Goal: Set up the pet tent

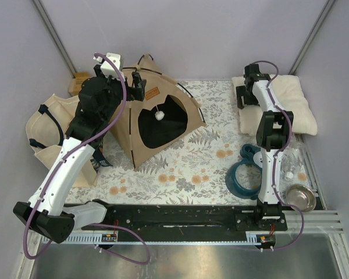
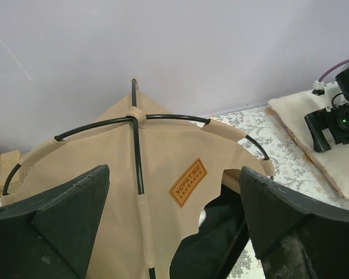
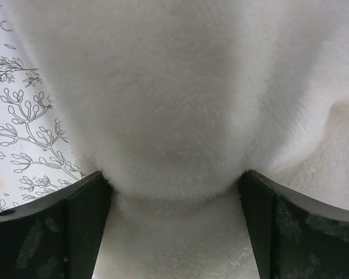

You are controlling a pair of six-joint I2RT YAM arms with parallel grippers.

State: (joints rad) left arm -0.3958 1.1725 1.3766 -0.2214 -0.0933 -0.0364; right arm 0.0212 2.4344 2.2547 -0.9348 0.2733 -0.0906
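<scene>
Tan canvas tent (image 1: pixel 123 129) stands upright at the far left of the worktop, with dark poles (image 2: pixel 135 145) crossing over its top. Your left gripper (image 2: pixel 174 171) hovers just above it, jaws wide. Your right gripper (image 3: pixel 174 177), also wide, straddles the cream pillow (image 3: pixel 174 87) in the far right corner.

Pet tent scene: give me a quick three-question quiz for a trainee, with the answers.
1. True or false: the pet tent stands upright on the floral mat.
2. The right gripper has its fingers either side of: A) a tote bag, B) the pillow, C) a steel bowl.
3. Fill in: the white pompom hangs in the tent's dark ____.
Key: 1 true; 2 B; 3 opening.
</scene>
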